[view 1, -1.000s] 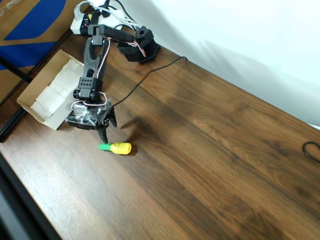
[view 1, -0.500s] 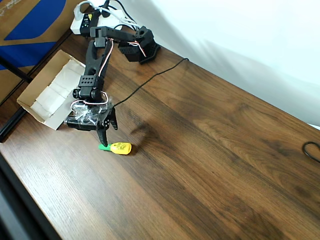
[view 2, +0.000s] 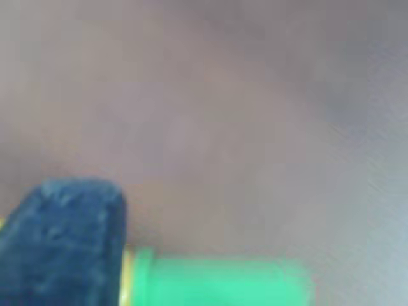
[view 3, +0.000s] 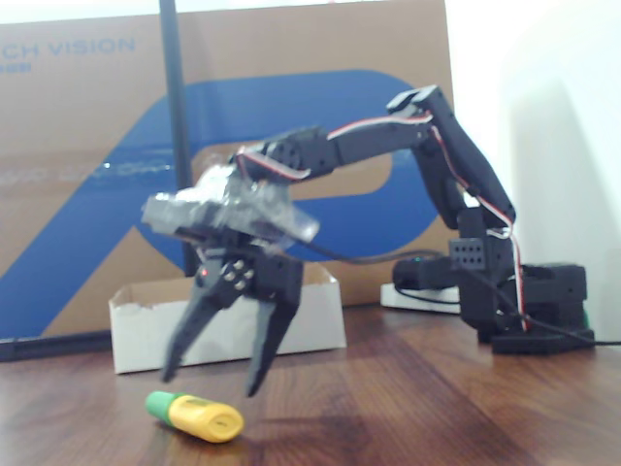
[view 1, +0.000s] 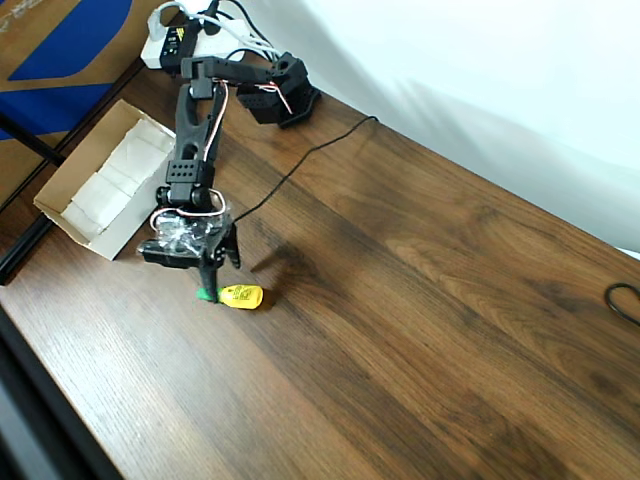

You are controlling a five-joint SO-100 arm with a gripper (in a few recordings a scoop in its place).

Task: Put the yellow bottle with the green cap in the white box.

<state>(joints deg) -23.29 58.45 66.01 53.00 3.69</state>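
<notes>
The yellow bottle with the green cap [view 1: 240,296] lies on its side on the wooden table, cap pointing left in the overhead view. My gripper [view 1: 220,268] hangs open just above its cap end. In the fixed view the two black fingers straddle the air over the bottle [view 3: 199,416], with the gripper [view 3: 215,374] a little above it and not touching. The wrist view is blurred: the green cap [view 2: 217,280] runs along the bottom edge beside one dark fingertip [view 2: 60,242]. The white box [view 1: 100,180] stands open-topped to the upper left, behind the gripper [view 3: 136,330].
A large blue-and-brown cardboard sheet [view 1: 60,40] leans behind the box. The arm's base [view 1: 280,95] sits at the back, with a thin black cable [view 1: 300,155] trailing across the table. Bare wood stretches to the right.
The gripper has barely moved, from beside the green cap to over it. The bottle has not moved.
</notes>
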